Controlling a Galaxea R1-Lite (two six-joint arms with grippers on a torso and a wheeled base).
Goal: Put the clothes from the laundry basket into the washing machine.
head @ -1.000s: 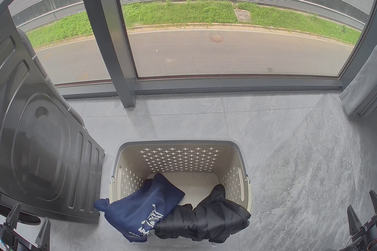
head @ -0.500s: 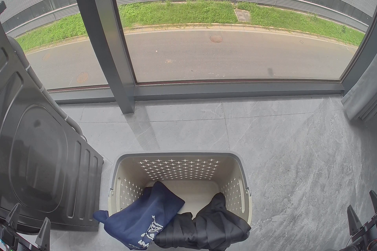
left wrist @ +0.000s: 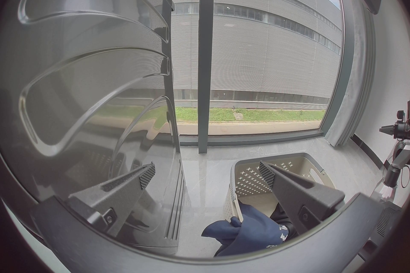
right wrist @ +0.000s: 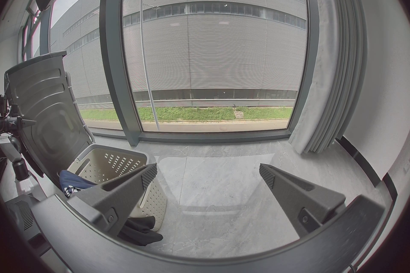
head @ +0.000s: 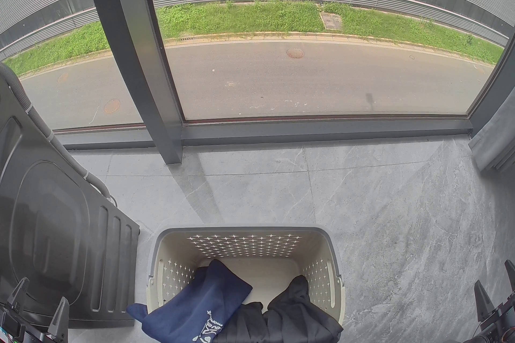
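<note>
Left gripper [left wrist: 205, 171] and right gripper [right wrist: 207, 173] wide, empty. Beige perforated plastic laundry basket [head: 247, 241] holds navy fabric garment [head: 198, 301] left, black fabric garment [head: 292, 314] right.

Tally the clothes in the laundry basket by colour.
Navy blue garment: 1
Black garment: 1, a bunched heap hanging over the near rim of the laundry basket
Total: 2

Perhaps laundry nook: washing machine [head: 53, 242], basket [head: 242, 230]
</note>
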